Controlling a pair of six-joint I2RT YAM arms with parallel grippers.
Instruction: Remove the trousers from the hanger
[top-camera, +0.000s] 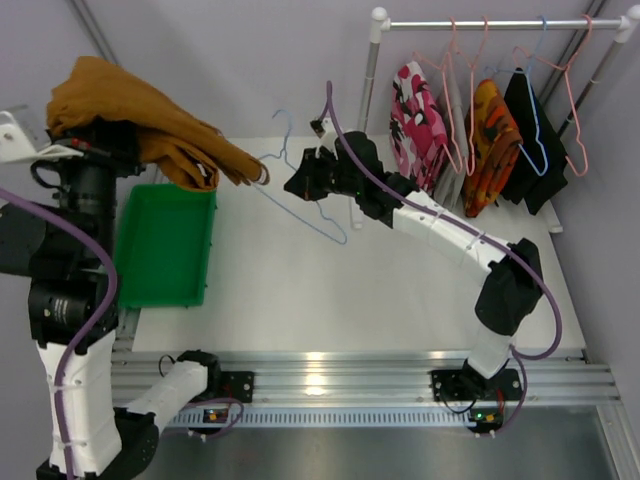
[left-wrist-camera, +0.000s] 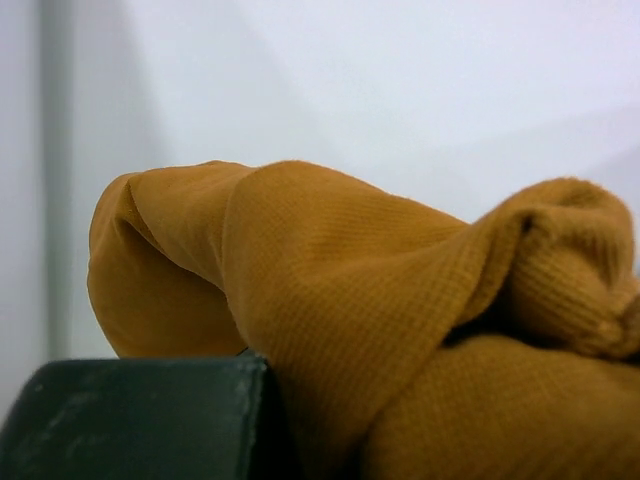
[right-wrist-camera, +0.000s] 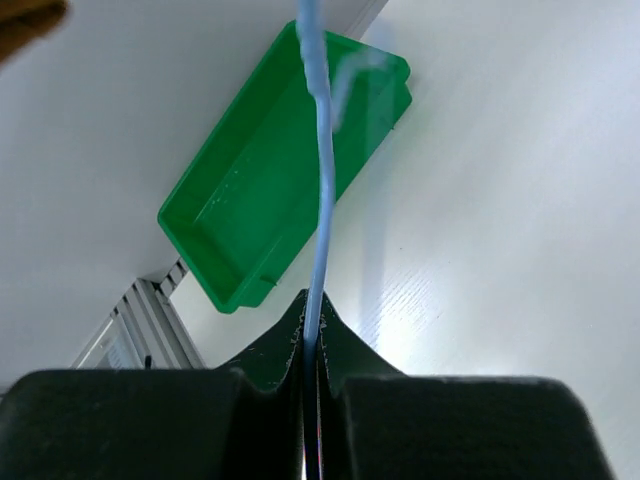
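Aluminium rail at the near edge carries both my arm bases. Beyond it lies the white surface. On the left side of the surface sits a green rectangular plastic tray.

My left arm stands tall beside the tray. At its top, my left hand sits high with the rust-brown folded cloth trousers heaped over it. The left wrist camera shows only one dark finger under ribbed brown cloth, but that hand is nearly shut and most likely grips the cloth. The trousers droop to the right above the tray's far end, clear of the surface.

Farther in, above the middle of the surface, my right hand is closed tight on a thin light-blue wire hanger. The wire comes out from between the two dark pads, which press together around it. In the overhead view the drooping tip of the rust-brown trousers lies just beside the left end of the light-blue wire hanger. I cannot tell whether they touch.

At the far right stands a white clothes rack with a horizontal bar. Four garments hang along it. From left to right they are the pink, red and white floral trousers, a light grey garment, an orange-patterned garment and a black garment. All four hang well apart from both hands.
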